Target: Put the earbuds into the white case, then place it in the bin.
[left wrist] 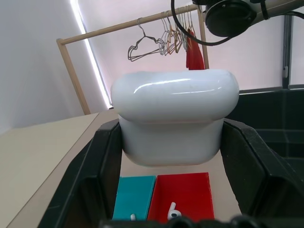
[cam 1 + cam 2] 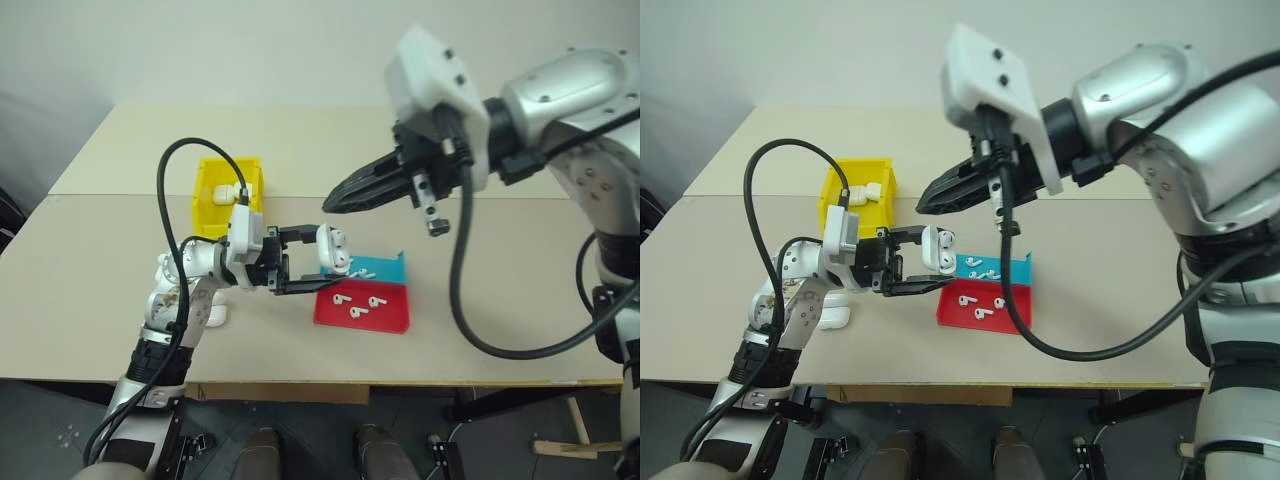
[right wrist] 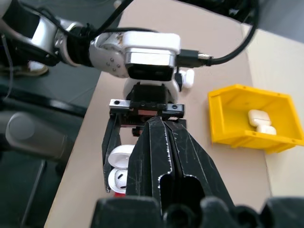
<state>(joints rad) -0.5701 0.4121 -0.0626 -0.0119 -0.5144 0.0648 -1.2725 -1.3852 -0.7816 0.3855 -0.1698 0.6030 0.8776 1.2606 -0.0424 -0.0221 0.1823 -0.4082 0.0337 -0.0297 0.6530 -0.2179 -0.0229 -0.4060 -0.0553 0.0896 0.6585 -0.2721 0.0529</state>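
Left tool [image 2: 312, 268]: clamped on open case [image 2: 333, 250], frame centre.
Right tool [image 2: 335, 201]: closed, empty, above it.

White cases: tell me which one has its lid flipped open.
The white case held in the left tool, above the trays. The cases in the yellow bin and the case on the table are shut.

You are looking at a lab-style test room: a plain beige table [image 2: 120, 300] against a bare white wall [image 2: 250, 50], with a wooden clothes rail [image 1: 118, 27] carrying wire hangers [image 1: 145, 45] behind.
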